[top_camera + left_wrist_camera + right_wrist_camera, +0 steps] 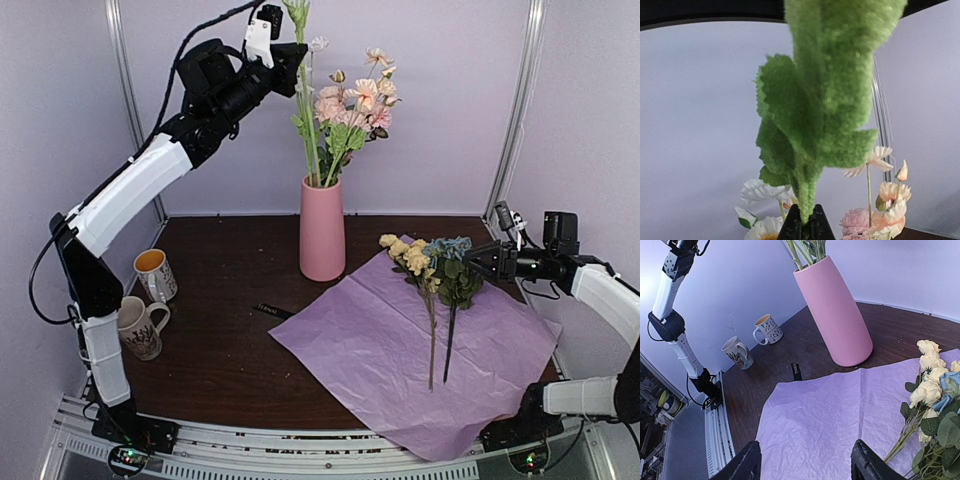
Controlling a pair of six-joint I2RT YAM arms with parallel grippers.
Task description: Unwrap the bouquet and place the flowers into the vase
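At the far left of the top view, two patterned mugs (155, 272) are seen on the dark wooden desk (220, 370), well apart from the work. Up in the top centre-left of that view the left claw (297, 42) is held high and is pinched shut on a leafy stem (308, 110), fuzzy and green, gripped near its upper end. The stem's long axis runs almost straight down from the claw to the mouth of the vase (322, 235), so a plain descent and release is judged to be what the coming move calls for. The vase is tall, smooth, matte pink and upright at mid-frame. Pink and white flowers (350, 100) are already stood in it. Whether the held stem's foot has entered the mouth cannot be told. A short black strip, probably the ribbon (272, 310), lies on the desk just left of the tissue paper (390, 350), which is spread flat, lilac and creased. On its right part the remaining bouquet (432, 262) is laid down, with pale yellow and blue blooms toward the vase and thin stems pointing to the near edge. The right claw (480, 262) is found just right of those blooms, jaws standing apart with nothing between them. This arm is the nearer one to them, and a grasp across the stems would be needed.
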